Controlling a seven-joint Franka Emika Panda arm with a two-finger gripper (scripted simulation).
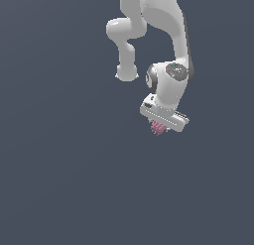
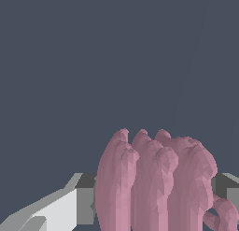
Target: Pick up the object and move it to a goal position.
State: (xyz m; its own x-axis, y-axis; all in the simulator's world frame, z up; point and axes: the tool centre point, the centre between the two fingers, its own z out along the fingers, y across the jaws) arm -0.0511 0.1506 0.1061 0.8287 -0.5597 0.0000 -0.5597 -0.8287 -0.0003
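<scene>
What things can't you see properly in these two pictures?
- The gripper's fingers: the wrist view shows only bits; the pink object covers the rest.
- The pink object: tiny in the exterior view, its top hidden behind the gripper.
- The object's lower part: cut off by the wrist view's edge.

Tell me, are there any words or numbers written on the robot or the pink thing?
None can be read. The pink ribbed object is plain, with no writing.
The white arm has small coloured specks on its wrist joint, too small and blurred to read.
The fingers beside the object are blank.
</scene>
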